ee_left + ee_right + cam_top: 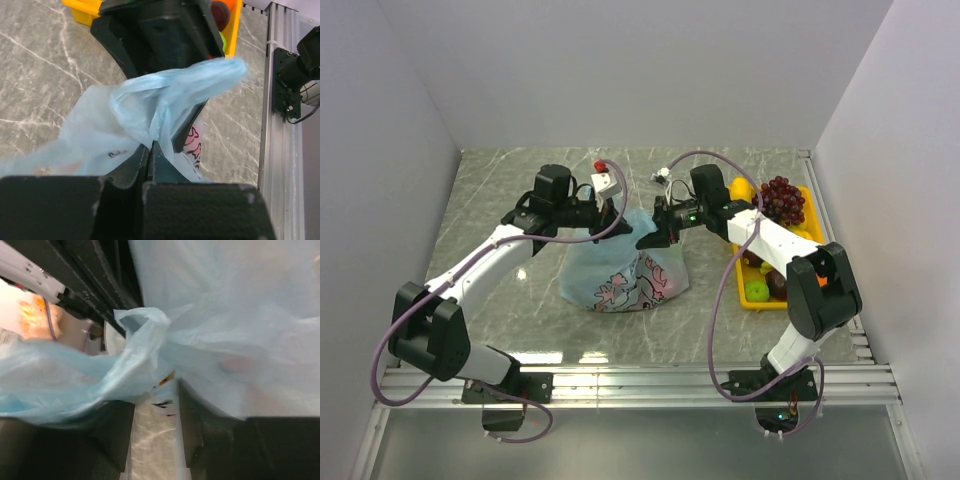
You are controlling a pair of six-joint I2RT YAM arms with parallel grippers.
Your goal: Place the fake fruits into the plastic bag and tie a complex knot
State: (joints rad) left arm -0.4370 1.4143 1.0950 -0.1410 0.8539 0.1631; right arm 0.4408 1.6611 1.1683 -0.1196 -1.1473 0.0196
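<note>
Passing a tail to tie the knot (152, 112) above the plastic bag (620, 278)
Our left gripper (150, 150) pinches a tail; the right gripper (649, 240) has jaws slightly apart, hold unclear; we should close the right on the bag, then let go with the left

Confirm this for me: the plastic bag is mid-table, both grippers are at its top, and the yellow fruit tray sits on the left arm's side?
Not quite. The top external view shows the yellow fruit tray on the right arm's side, not the left. The rest holds: the plastic bag is mid-table, with the left gripper and right gripper at its top.
</note>
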